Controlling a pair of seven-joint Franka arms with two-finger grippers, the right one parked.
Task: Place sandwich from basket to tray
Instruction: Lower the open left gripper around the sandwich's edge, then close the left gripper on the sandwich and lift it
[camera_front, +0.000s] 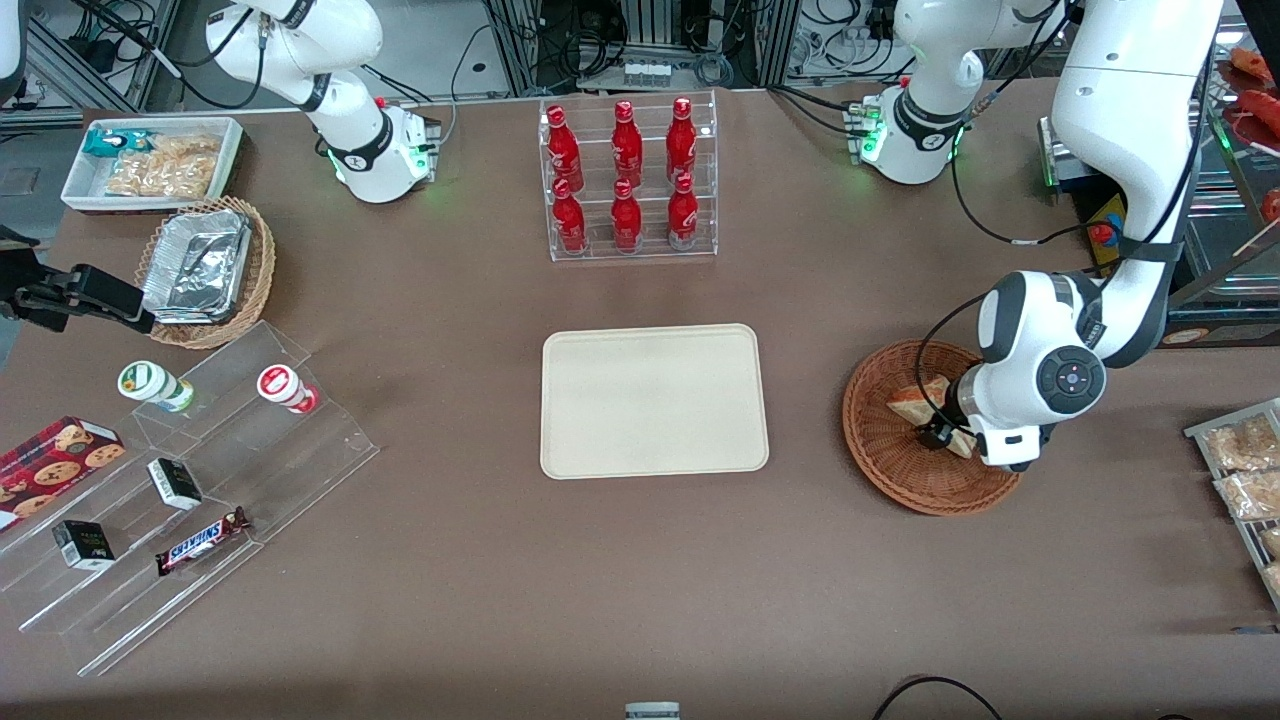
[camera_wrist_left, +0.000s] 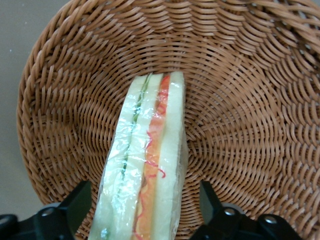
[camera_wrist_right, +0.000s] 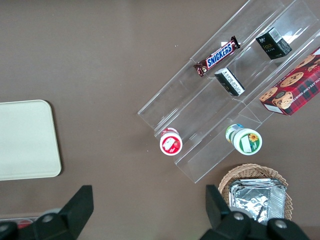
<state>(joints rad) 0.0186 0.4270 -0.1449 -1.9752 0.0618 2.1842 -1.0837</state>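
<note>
While the sandwich (camera_wrist_left: 145, 165) lies in the basket (camera_wrist_left: 250, 100), the gripper (camera_wrist_left: 145, 210) straddles it.

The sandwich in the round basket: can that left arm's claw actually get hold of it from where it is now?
Probably yes. The gripper hangs low in the basket, open, one finger on each side of the sandwich. Nothing lies between them, so closing should catch it.

The brown table (camera_front: 460, 560) carries the tray (camera_front: 654, 400) at its middle, the basket (camera_front: 885, 440) toward the working arm's end under the gripper (camera_front: 940, 436), and a bottle rack (camera_front: 628, 180) farther from the camera.
</note>
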